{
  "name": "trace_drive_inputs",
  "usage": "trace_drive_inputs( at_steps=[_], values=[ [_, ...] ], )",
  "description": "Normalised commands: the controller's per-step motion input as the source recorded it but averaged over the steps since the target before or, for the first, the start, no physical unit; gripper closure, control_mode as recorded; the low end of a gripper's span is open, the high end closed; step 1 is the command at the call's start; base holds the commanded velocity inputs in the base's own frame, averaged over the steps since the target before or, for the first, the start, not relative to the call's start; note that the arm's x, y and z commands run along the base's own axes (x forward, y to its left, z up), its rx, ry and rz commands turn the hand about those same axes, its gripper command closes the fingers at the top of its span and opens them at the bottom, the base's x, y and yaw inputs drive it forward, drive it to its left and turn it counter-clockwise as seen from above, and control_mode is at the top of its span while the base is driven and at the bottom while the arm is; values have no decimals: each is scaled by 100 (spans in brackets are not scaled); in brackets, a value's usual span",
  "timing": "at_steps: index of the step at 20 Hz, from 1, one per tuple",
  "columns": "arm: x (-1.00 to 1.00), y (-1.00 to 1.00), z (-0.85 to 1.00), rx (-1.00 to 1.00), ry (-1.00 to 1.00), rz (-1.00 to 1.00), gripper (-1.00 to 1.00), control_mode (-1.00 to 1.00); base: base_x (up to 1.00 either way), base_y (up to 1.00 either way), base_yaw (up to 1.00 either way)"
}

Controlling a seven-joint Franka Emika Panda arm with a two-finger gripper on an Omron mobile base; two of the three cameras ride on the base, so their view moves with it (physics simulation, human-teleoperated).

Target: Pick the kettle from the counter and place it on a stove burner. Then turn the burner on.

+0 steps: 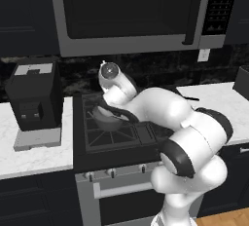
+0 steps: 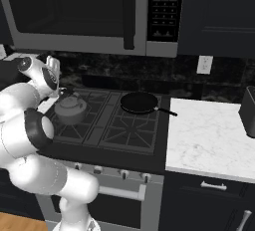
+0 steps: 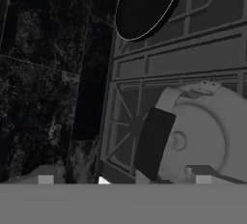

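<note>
The dull-grey kettle (image 2: 69, 108) stands upright on a left-hand stove burner (image 2: 75, 127) of the black stove (image 2: 130, 131); it also shows as the kettle (image 1: 108, 121) behind my forearm. My gripper (image 2: 62, 92) hovers just above it and is open. In the hand view the gripper (image 3: 123, 177) has its fingertips (image 3: 46, 178) spread wide. The kettle (image 3: 208, 132) and its black handle (image 3: 153, 143) lie below, untouched by either finger. The white marble counter (image 2: 209, 135) runs to the right of the stove.
A black frying pan (image 2: 139, 102) sits on the back right burner, handle pointing right. Silver knobs (image 2: 98, 169) line the stove front. A black coffee machine (image 1: 34, 101) stands on the left counter, a microwave (image 1: 131, 10) hangs overhead, and a dark toaster (image 2: 248, 110) is at the far right.
</note>
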Motion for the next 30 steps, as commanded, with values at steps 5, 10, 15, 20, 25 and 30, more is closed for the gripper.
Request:
trace_drive_inputs(
  at_steps=[5,10,15,20,25,30],
  values=[
    [-100,36,63,-24,-37,5,-100,-100,0,0,0],
    [-100,27,13,-24,-25,14,-100,-100,0,0,0],
    [-100,19,-51,-29,-10,22,-100,-100,0,0,0],
    [-100,25,-100,-57,12,28,-100,-100,0,0,0],
    [-100,36,-100,-63,15,29,-100,-100,0,0,0],
    [-93,88,-100,-60,1,25,-100,-100,0,0,0]
  ],
)
